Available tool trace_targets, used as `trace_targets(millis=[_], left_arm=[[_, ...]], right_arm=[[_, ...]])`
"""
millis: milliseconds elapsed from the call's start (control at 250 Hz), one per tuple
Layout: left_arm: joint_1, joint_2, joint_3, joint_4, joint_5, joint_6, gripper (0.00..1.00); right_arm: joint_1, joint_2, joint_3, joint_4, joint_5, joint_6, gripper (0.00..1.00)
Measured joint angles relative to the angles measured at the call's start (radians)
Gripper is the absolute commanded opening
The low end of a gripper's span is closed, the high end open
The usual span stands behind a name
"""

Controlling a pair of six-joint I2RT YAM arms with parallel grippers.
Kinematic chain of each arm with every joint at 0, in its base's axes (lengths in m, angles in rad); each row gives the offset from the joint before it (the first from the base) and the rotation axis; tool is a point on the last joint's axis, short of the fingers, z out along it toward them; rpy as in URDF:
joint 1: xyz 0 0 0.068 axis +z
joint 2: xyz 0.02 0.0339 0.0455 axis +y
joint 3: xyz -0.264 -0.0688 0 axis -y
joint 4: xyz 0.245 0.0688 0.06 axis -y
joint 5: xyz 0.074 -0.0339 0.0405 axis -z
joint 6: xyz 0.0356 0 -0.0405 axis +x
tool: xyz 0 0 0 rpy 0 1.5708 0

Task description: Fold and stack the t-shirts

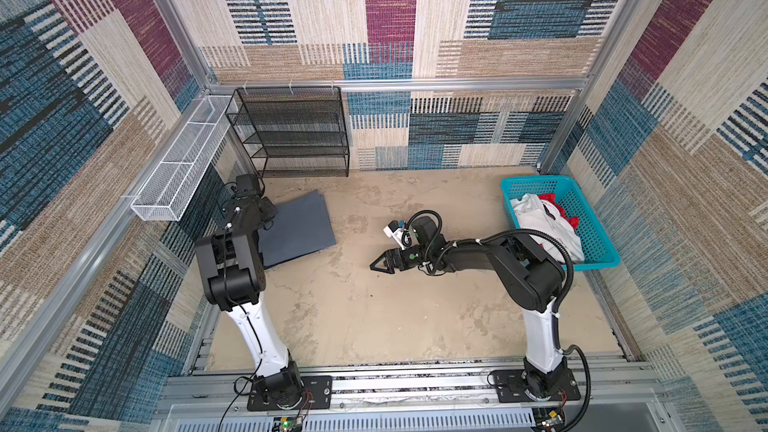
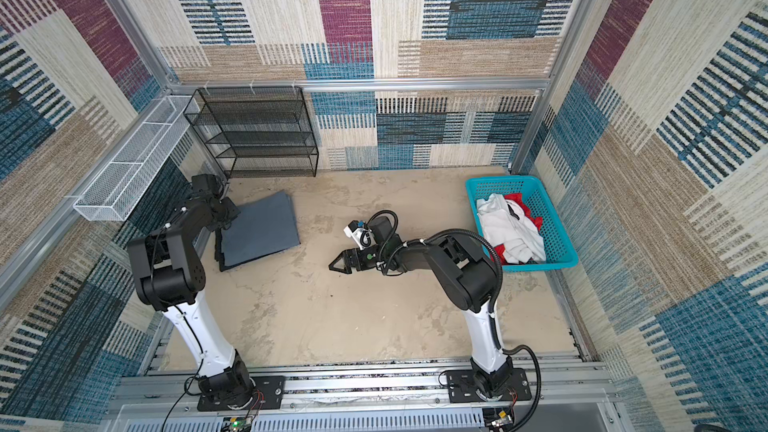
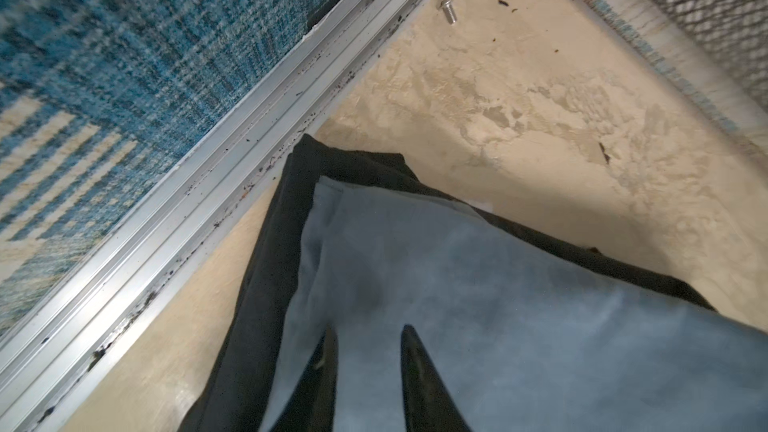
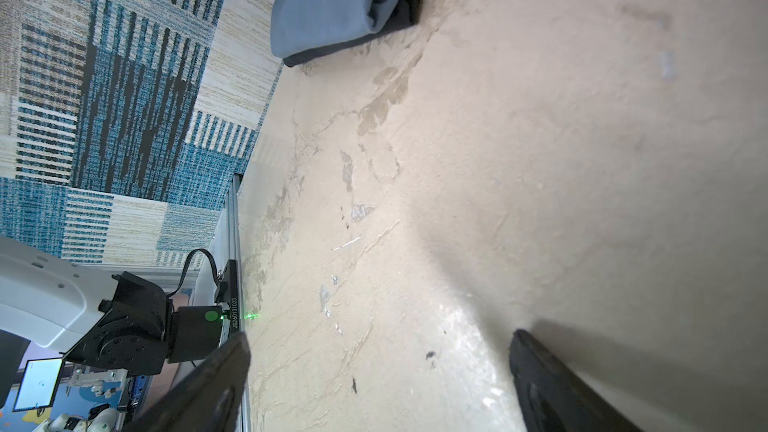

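Note:
A folded slate blue-grey t-shirt (image 1: pixel 297 226) (image 2: pixel 259 226) lies at the back left of the table, on top of a folded black t-shirt (image 3: pixel 266 263) whose edge (image 2: pixel 219 251) sticks out beneath it. My left gripper (image 3: pixel 370 330) is over the blue-grey cloth near its corner. Its fingers stand a little apart and only flat cloth shows between them. My right gripper (image 1: pixel 374 266) (image 4: pixel 380 336) is wide open and empty, low over bare table in the middle. A crumpled white t-shirt (image 1: pixel 544 222) and a red t-shirt (image 1: pixel 552 201) lie in the turquoise basket (image 1: pixel 598 259).
A black mesh shelf rack (image 1: pixel 291 130) stands against the back wall behind the stack. A white wire tray (image 1: pixel 178 172) hangs on the left wall. An aluminium rail (image 3: pixel 208 222) runs beside the stack, with a loose bolt (image 3: pixel 449 10) near the corner.

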Motion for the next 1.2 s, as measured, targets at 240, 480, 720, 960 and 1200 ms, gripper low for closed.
trace_targets(millis=[240,480,720,960,1200], left_arm=[[0.004,0.145,0.173,-0.032,-0.028,0.006,0.3],[0.013,0.189,0.248,-0.078,-0.024,0.008,0.3],[-0.017,0.012,0.108,0.003,0.082,0.006,0.31],[-0.114,-0.019,0.01,0.183,0.291,-0.079,0.26],[-0.2,0.124,0.054,0.303,0.35,-0.212,0.24]], right_arm=[[0.0,0.019,0.014,0.01,-0.014,-0.006,0.99],[0.0,0.016,0.009,0.017,-0.013,-0.011,0.99],[0.0,-0.019,-0.02,-0.001,0.014,-0.009,0.99],[0.0,-0.049,-0.051,-0.01,0.028,-0.001,0.99],[0.0,-0.072,-0.081,-0.017,0.03,-0.001,0.99]])
